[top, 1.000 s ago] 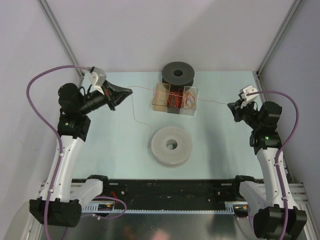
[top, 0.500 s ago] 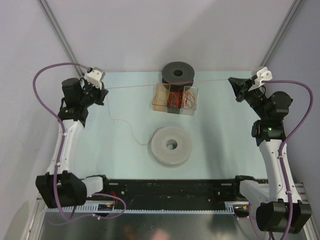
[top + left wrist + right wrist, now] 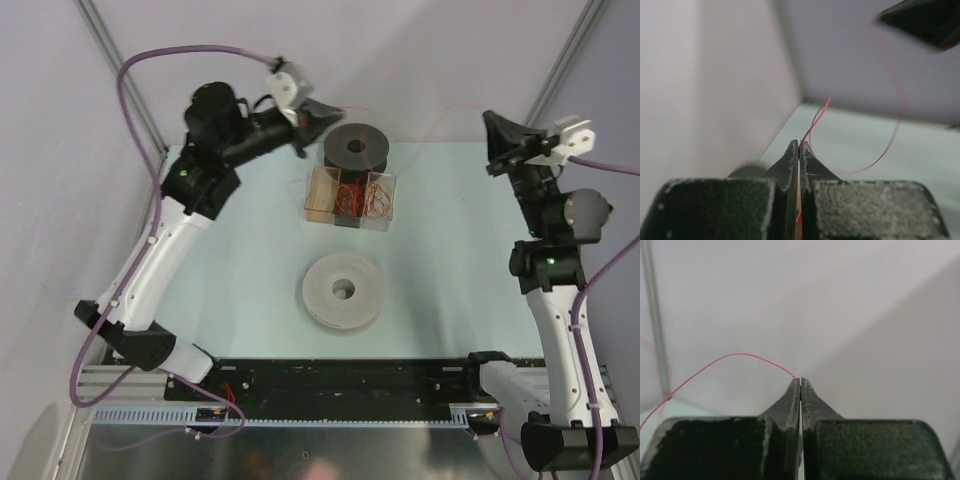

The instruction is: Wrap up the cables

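1. Left gripper (image 3: pixel 799 145): jaws pressed together, no gap at the tips. The cable (image 3: pixel 813 122) is pinched between them. It shows as a thin red-pink strand leaving the tips upward, with a red streak lower in the slit between the fingers.
2. Left wrist view: past the tips the strand blurs into a wide, faint loop curving to the right. Its far end cannot be traced. A dark blurred shape (image 3: pixel 925 20) is cut off at the top right corner and cannot be identified.
3. Right gripper (image 3: pixel 800 380): jaws closed tight on the cable. The strand arcs up and left from the tips, then drops to the left frame edge, where it is cut off.
4. Top view: both grippers are at the far end of the table (image 3: pixel 250 250), the left one close by the black spool (image 3: pixel 356 147). The cable is barely visible here, only a faint line sagging from the right gripper toward the spool. Contact with the spool cannot be told.
5. A clear box (image 3: pixel 350 197) sits just in front of the black spool, holding red and orange coils too tangled to separate. A pale grey spool (image 3: pixel 343 291) lies flat nearer the bases.
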You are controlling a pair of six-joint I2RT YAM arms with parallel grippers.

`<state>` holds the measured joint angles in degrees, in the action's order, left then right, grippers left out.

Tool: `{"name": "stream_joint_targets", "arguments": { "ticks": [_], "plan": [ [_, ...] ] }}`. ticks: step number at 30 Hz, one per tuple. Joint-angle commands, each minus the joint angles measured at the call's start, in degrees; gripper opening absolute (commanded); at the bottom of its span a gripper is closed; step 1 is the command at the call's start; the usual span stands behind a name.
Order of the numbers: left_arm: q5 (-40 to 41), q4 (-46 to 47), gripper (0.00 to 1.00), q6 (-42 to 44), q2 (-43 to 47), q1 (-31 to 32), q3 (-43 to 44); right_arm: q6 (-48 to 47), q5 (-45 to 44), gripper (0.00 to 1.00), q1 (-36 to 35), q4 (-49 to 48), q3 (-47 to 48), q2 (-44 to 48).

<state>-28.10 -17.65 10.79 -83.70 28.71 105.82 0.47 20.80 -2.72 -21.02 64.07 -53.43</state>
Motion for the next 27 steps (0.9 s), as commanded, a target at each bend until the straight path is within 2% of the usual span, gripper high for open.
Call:
{"name": "stream_joint_targets", "arguments": {
  "ticks": [1,7,10,13,14,16,18,20,21,24,27],
  "plan": [
    [-2.7,2.5,0.00,-4.4,-5.9,13.8,12.2,-0.9,-8.8,0.00,2.0,-3.0,5.2,4.2],
    [-4.2,7.2,0.00,-9.6,-18.8,23.7,31.8,-5.3,-13.6,0.00,4.2,-0.9,8.0,7.2],
    [-4.0,10.3,0.00,-15.6,-23.0,25.2,34.2,-7.0,-14.6,0.00,4.4,-0.7,8.5,7.6],
    [-0.1,12.7,0.00,-17.4,-22.5,25.0,23.4,-7.5,-14.0,0.00,4.4,0.4,9.0,7.4],
    [1.1,13.9,0.05,-17.1,-21.3,24.4,18.1,-7.4,-13.2,0.00,4.4,1.2,9.0,7.2],
    [3.2,15.7,0.30,-17.3,-19.0,21.6,7.9,-7.0,-10.3,0.00,4.5,3.4,9.1,6.6],
    [1.3,16.7,0.57,-20.1,-16.3,17.0,-0.5,-6.5,-7.2,0.00,4.5,5.5,9.1,5.7],
    [-2.7,17.1,0.74,-22.8,-12.7,12.0,-7.1,-6.1,-2.8,0.00,4.5,7.0,8.9,4.4],
    [-6.2,17.2,0.78,-22.8,-10.3,9.8,-10.5,-5.6,-0.5,0.00,4.6,7.3,8.6,3.7],
    [-13.3,18.8,0.82,-19.3,-0.8,3.6,-18.7,-2.6,8.2,0.00,4.1,7.1,7.3,1.1],
    [-18.0,18.9,0.79,-16.4,8.4,-0.2,-25.3,2.1,16.2,0.00,1.9,6.9,5.9,-2.1]
  ]
}}
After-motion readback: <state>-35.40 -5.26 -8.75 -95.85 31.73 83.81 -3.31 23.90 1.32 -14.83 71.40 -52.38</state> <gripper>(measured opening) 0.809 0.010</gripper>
